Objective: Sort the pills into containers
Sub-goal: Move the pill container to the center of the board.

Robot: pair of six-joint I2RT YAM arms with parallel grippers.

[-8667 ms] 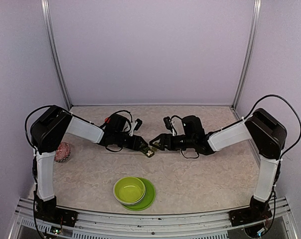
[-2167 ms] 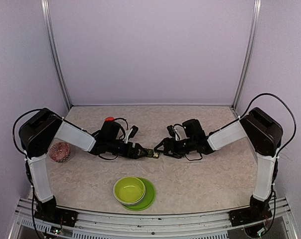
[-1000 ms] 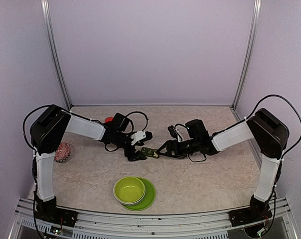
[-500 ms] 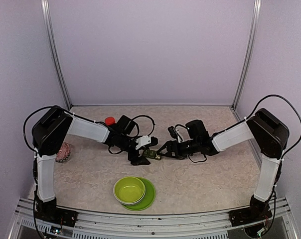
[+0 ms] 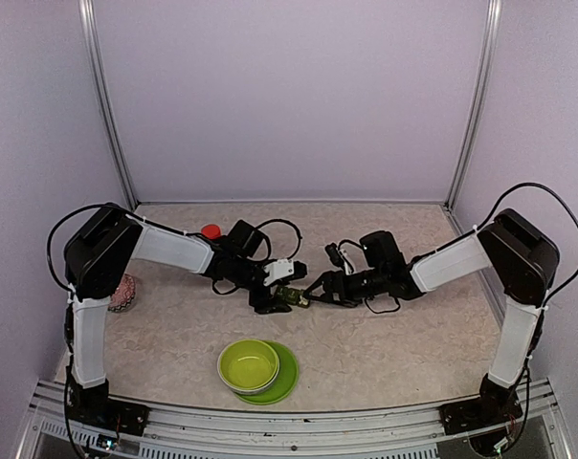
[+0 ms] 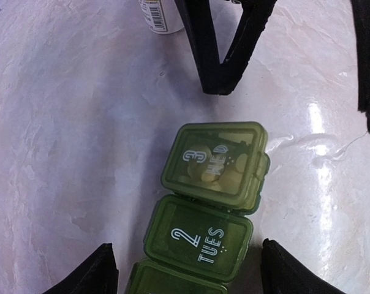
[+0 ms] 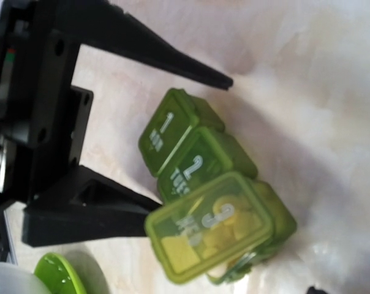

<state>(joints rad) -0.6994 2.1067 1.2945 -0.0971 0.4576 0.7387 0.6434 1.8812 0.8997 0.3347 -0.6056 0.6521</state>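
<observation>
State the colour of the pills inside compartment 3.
Pale yellow pills under the translucent green lid; clearest in the right wrist view.

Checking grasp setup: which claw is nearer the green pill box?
Left. Left claw straddles one end of the pill box; right claw is open just off its WED end, not touching.

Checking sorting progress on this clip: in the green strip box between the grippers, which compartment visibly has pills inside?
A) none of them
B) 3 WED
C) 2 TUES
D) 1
B: pale yellow pills show through the lid of the compartment marked 3 WED; the 2 TUES compartment beside it shows only dark green.
</observation>
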